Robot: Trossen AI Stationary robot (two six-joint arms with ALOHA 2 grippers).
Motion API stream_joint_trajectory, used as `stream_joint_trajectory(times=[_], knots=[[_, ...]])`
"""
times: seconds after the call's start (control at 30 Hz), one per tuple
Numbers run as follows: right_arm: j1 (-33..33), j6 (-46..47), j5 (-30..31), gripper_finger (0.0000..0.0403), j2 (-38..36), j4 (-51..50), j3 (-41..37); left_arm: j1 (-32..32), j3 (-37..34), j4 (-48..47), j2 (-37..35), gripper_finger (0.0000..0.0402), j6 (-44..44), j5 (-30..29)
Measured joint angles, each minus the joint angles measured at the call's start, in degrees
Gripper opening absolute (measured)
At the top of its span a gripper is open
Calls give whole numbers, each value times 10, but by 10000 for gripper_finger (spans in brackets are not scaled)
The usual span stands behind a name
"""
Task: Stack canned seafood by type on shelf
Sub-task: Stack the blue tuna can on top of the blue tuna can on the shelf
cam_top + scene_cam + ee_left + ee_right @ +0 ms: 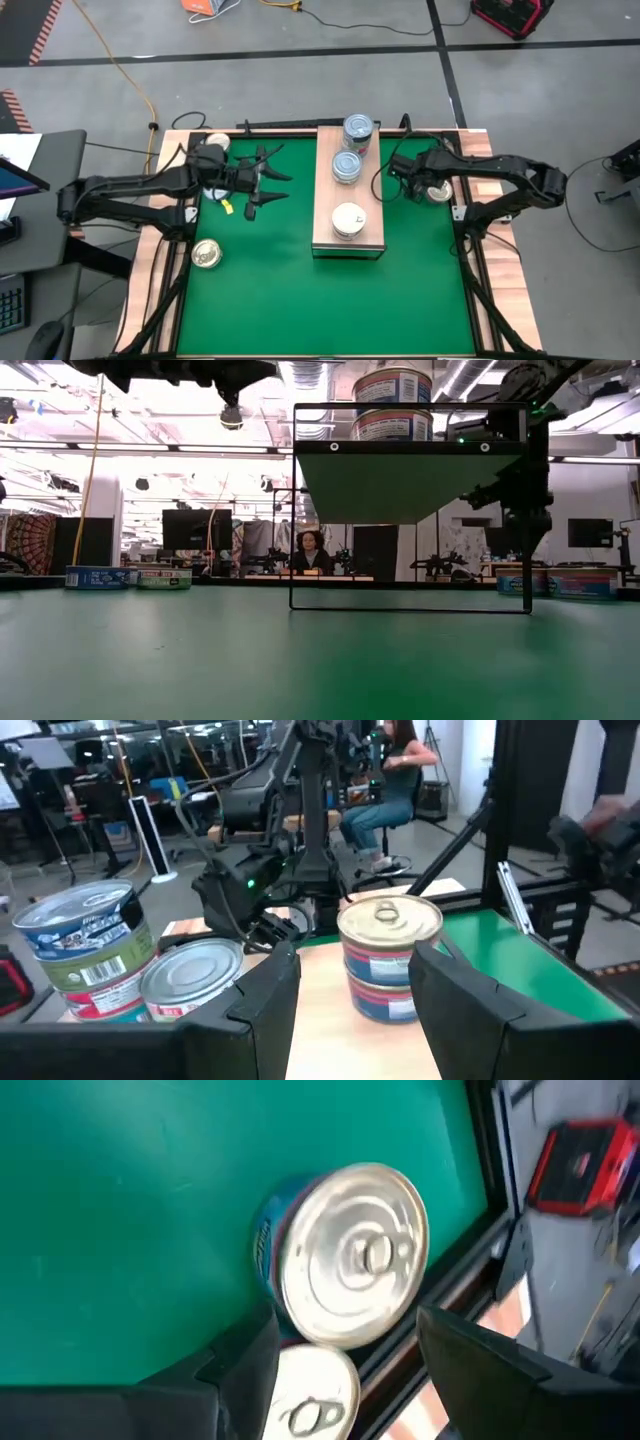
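The wooden shelf (318,200) sits in the middle of the green mat (300,300), and everything else is easiest to place off it. On top of it there are three spots with cans: a blue-silver stack (358,131) at the far end, another blue-silver can (346,166) just behind the middle, and a pale gold-topped stack (348,220) toward the near end.

The left gripper (268,187) hangs over the mat on the shelf's left side, pointed at the shelf, jaws spread with nothing between them. In its wrist view the gold-topped stack (388,956) shows in the gap between the fingers (262,1005), well beyond them.

The right gripper (400,178) is on the shelf's right side, jaws spread wide, not pinching anything. In its own camera, a silver-topped can with a blue label (345,1255) lies on the mat just ahead of the fingers (240,1365), and a white-topped can (315,1400) sits right beside it.

More loose cans left of the shelf: one gold-topped can (207,254) near the front-left mat edge and one can (214,146) at the back-left corner.
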Motion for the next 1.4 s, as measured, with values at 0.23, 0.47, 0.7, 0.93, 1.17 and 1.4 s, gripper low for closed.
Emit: stream_joint_trajectory(times=[0.23, 0.47, 0.7, 0.93, 1.17, 1.4], knots=[[-8, -95, 3, 258, 0, 90, -47, -19, 0, -12, -13, 180, 18, -32], [18, -117, -43, 240, 0, 94, -53, -22, 0, -26, -12, 180, 17, -33], [99, -137, -111, 217, 0, 93, -53, -22, 0, -29, -12, 180, 16, -33], [94, -77, -9, 194, 1, 89, -37, -22, 0, -29, -12, 180, 13, -33], [-5, -81, -72, 191, 1, 92, -35, -22, 0, -28, -12, 180, 11, -33], [-68, -115, -120, 166, 1, 94, -35, -22, 0, -27, -12, 180, 17, -34]])
